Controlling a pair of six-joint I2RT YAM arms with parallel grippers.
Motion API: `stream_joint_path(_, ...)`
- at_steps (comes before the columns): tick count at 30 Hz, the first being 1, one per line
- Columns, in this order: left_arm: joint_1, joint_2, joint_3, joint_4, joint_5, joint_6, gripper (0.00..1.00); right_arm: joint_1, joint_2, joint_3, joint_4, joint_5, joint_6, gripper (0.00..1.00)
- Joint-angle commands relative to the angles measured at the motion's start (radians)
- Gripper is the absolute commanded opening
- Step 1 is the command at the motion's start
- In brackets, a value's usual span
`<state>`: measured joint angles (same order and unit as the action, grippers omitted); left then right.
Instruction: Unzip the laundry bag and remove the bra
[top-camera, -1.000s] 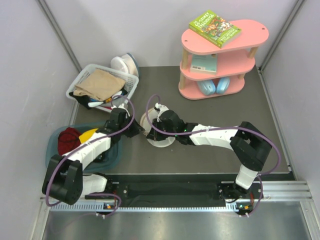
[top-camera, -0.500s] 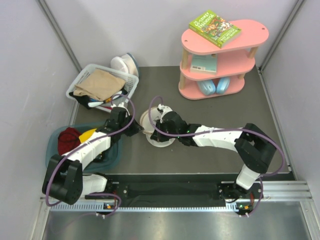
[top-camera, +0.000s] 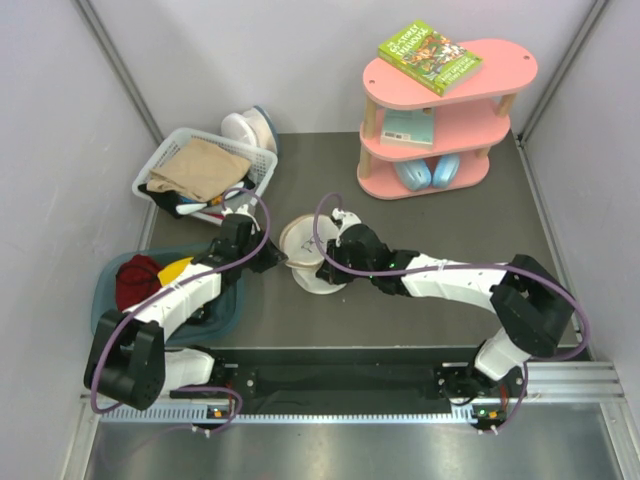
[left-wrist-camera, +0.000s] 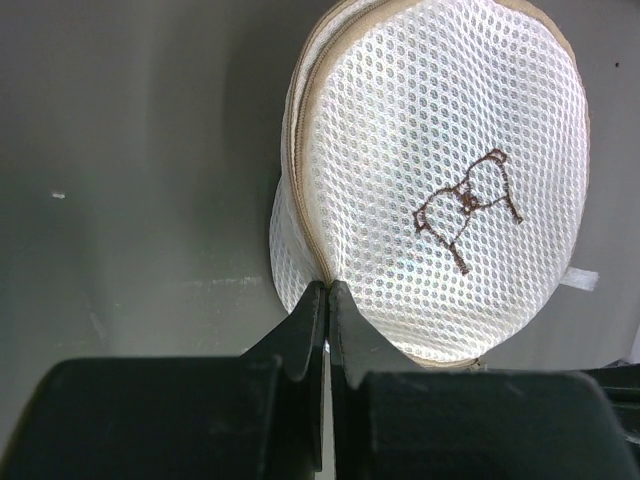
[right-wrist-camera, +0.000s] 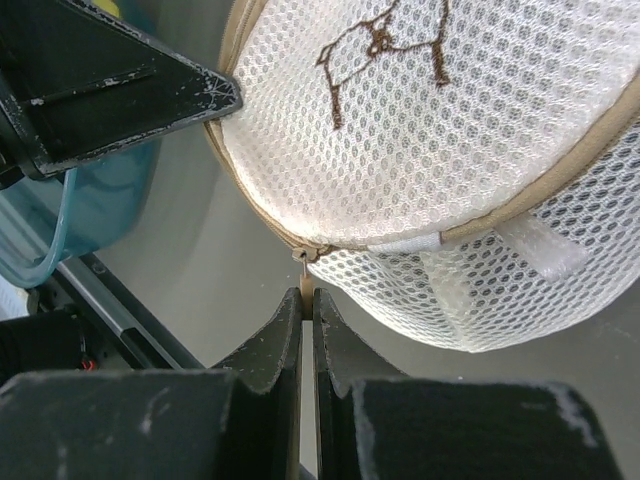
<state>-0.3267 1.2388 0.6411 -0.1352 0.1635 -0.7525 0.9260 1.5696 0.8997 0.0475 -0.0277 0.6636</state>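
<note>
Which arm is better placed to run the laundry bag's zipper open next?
Right, probably. The right jaws are shut on the zipper pull at the tan rim of the laundry bag, while the left jaws only pinch the rim elsewhere, anchoring the bag.

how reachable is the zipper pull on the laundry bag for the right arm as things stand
Looks like yes: the right gripper is shut on the zipper pull with nothing between them, and the left gripper pinches the laundry bag at its rim, steadying it.
</note>
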Motion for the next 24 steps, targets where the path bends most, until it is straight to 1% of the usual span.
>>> stream_joint_path(1,0.008,-0.032,0.035,-0.007,-0.062,0.035,0.00,-0.027,-0.055,-0.016,-0.020,0.025,-0.019,0.00)
stream_joint_path(5,0.008,-0.033,0.034,-0.012,-0.070,0.036,0.00,-0.038,-0.060,-0.024,-0.024,0.025,-0.025,0.00)
stream_joint_path(6,0.008,-0.032,0.034,-0.012,-0.071,0.039,0.00,-0.039,-0.062,-0.027,-0.026,0.047,-0.025,0.00)
stream_joint_path(18,0.008,-0.039,0.037,-0.017,-0.078,0.042,0.00,-0.061,-0.075,-0.045,-0.028,0.049,-0.030,0.00)
stream_joint_path(22,0.008,-0.053,0.038,-0.004,-0.029,0.058,0.01,-0.061,-0.079,-0.042,-0.026,0.037,-0.042,0.00)
stream_joint_path(23,0.008,-0.058,0.042,-0.004,-0.019,0.061,0.08,-0.061,-0.080,-0.042,-0.026,0.032,-0.051,0.00)
stream_joint_path(24,0.009,-0.062,0.043,-0.006,-0.015,0.062,0.29,-0.061,-0.082,-0.044,-0.035,0.034,-0.059,0.00)
